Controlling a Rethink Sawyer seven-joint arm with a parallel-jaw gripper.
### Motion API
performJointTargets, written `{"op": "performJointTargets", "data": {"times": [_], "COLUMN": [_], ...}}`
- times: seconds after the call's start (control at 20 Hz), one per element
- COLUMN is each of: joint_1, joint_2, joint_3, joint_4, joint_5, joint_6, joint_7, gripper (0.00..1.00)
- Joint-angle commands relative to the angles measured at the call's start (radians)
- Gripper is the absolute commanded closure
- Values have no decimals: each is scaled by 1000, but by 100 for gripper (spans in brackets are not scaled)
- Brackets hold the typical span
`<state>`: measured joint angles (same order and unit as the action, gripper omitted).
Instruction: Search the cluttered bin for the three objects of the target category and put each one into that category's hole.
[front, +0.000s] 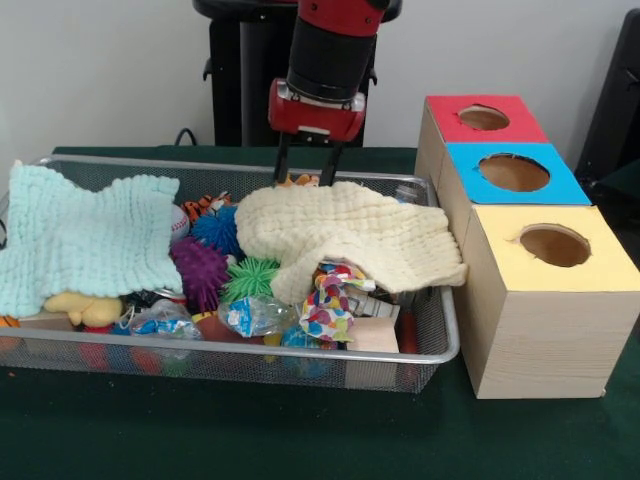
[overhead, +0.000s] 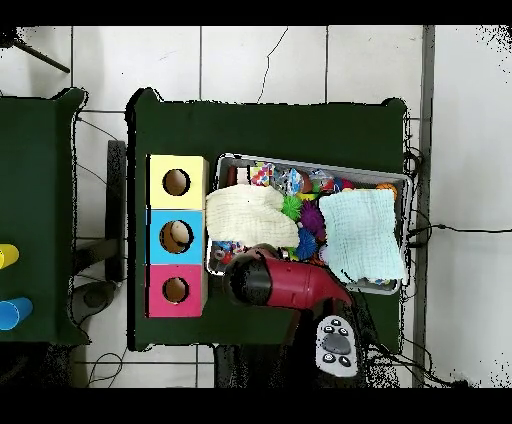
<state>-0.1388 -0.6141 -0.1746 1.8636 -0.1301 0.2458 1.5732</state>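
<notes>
The wire mesh bin holds a heap of toys and two cloths. My gripper hangs open over the bin's far edge, just behind a cream cloth. A brown-orange plush peeks out below and between the fingertips. An orange plush with black stripes lies by the mint cloth. A yellow plush sticks out under that cloth at the near left. The red-topped hole is in the farthest box on the right. In the overhead view my arm hides the gripper, beside the red hole.
Blue-topped and yellow-topped boxes stand in a row with the red one, right of the bin. Spiky balls in purple, blue and green, plus wrapped items, fill the bin's middle.
</notes>
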Motion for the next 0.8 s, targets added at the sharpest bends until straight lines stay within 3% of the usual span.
{"op": "performJointTargets", "data": {"times": [0.05,0.45,0.8], "joint_1": [-37,-55,-83], "joint_2": [106,185,192], "joint_3": [35,66,103], "joint_4": [-82,-78,-65], "joint_5": [-49,-23,-8], "joint_6": [-113,-90,-21], "joint_7": [118,113,96], "gripper": [0,0,0]}}
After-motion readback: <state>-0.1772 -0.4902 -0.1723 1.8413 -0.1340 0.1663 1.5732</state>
